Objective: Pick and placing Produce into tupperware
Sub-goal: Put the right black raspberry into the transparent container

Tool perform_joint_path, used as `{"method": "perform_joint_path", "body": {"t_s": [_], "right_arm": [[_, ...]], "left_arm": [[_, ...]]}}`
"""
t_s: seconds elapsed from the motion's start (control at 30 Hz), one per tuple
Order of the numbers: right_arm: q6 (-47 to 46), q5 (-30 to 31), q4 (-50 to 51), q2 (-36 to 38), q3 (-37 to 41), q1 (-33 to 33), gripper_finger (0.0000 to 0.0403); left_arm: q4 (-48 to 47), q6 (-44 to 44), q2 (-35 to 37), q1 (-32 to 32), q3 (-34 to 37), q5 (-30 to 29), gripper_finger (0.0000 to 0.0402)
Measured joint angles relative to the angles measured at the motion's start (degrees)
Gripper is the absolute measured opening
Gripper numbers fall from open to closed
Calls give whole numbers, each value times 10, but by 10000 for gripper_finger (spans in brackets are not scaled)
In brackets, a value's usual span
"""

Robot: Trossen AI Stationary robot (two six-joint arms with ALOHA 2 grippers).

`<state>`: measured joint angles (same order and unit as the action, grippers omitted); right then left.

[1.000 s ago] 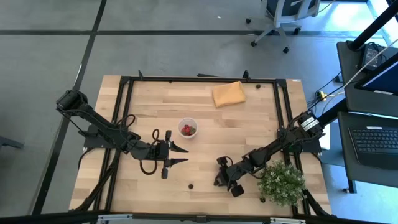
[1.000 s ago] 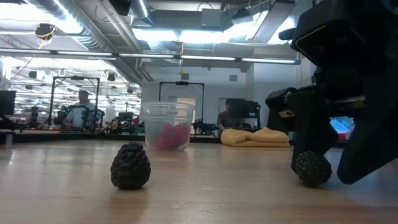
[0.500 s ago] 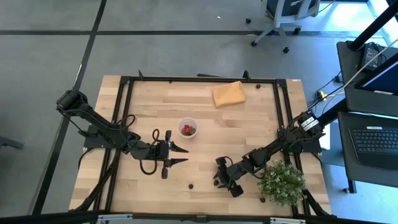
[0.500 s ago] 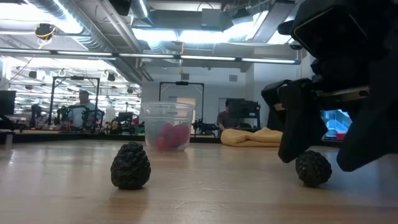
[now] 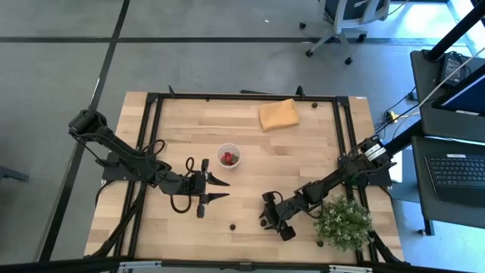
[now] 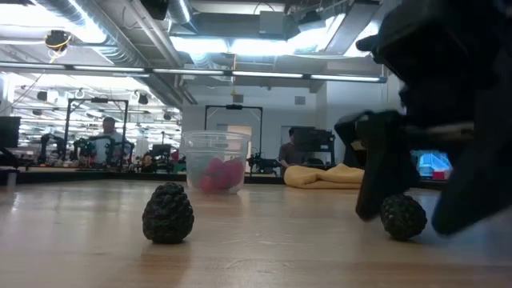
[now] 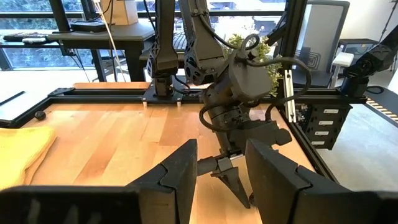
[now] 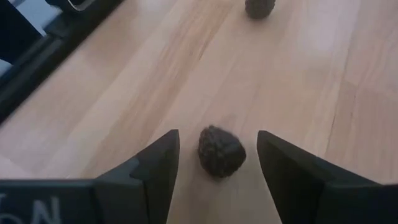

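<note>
The tupperware (image 5: 229, 156) is a small round translucent cup standing on the table's middle, with red strawberry pieces (image 6: 218, 174) inside. One dark berry (image 5: 233, 226) lies on the wood near the table's near edge, and shows large in the low view (image 6: 168, 213). A second dark berry (image 8: 221, 151) lies on the table between the open fingers of my right gripper (image 5: 264, 221), which stand on either side of it with a gap on both sides. My left gripper (image 5: 220, 189) is open and hovers just near of the cup, pointing toward the table's right.
A folded orange-yellow cloth (image 5: 277, 114) lies near the far edge. A bushy green plant (image 5: 343, 222) stands at the near right corner beside my right arm. A black frame (image 5: 151, 136) borders the table. Bare wood lies between the cup and the two berries.
My right gripper has shifted a little toward the table's left and settled low around the second dark berry, so its fingers now stand on either side of it. The berry has stayed where it was.
</note>
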<state>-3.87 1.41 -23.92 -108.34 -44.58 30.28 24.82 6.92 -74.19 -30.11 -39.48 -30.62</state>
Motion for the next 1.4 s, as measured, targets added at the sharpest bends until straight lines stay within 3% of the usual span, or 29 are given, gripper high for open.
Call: {"method": "perform_joint_path", "body": {"t_s": [0.3, 0.73, 0.97, 1.17, 1.4], "right_arm": [[-18, 3, -8, -15, 0, 0, 207], [-18, 6, -6, -16, -1, -1, 103], [-74, 11, 8, -3, -1, -13, 110], [-97, 15, 160, 72, -59, -77, 104], [-50, 17, 400, 100, -251, -174, 109]], "left_arm": [[-2, 0, 0, 0, 0, 0, 130], [-2, 1, 0, 0, 0, 0, 130], [-2, 3, 0, 0, 0, 0, 130], [-1, 3, 0, 0, 0, 0, 130], [-23, 32, 29, 3, 0, -47, 130]]}}
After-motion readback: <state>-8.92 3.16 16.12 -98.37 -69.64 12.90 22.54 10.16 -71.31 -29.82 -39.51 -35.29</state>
